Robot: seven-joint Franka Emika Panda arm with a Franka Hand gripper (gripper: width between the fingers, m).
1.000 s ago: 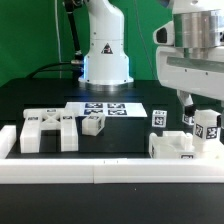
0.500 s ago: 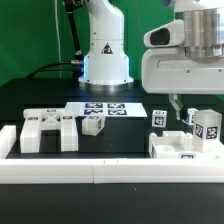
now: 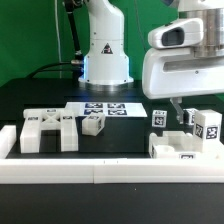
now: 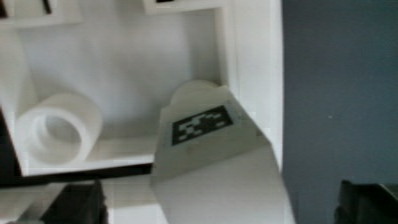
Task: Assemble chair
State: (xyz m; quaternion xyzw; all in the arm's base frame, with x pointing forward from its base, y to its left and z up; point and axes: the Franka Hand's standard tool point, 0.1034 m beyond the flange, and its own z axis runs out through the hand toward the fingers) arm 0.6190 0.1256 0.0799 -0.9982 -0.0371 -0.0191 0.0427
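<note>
The chair parts are white blocky pieces with black-and-white tags. In the exterior view an H-shaped piece (image 3: 45, 130) and a small cube (image 3: 93, 124) lie at the left. A small post (image 3: 158, 118), a tagged block (image 3: 207, 126) and a low slab (image 3: 180, 148) sit at the right. My gripper (image 3: 183, 112) hangs over this right group. In the wrist view a tall white tagged piece (image 4: 210, 130) stands between my dark fingers (image 4: 71, 205), with a gap on each side. The gripper (image 4: 217, 205) is open. A round white stub (image 4: 63, 130) shows beside the piece.
The marker board (image 3: 105, 108) lies flat behind the cube. A long white border rail (image 3: 100, 172) runs along the table's front, with a short end (image 3: 8, 140) at the left. The arm's white base (image 3: 105, 50) stands at the back.
The hand has turned about its own axis and stays at the same height over the right-hand pieces. No part has moved.
</note>
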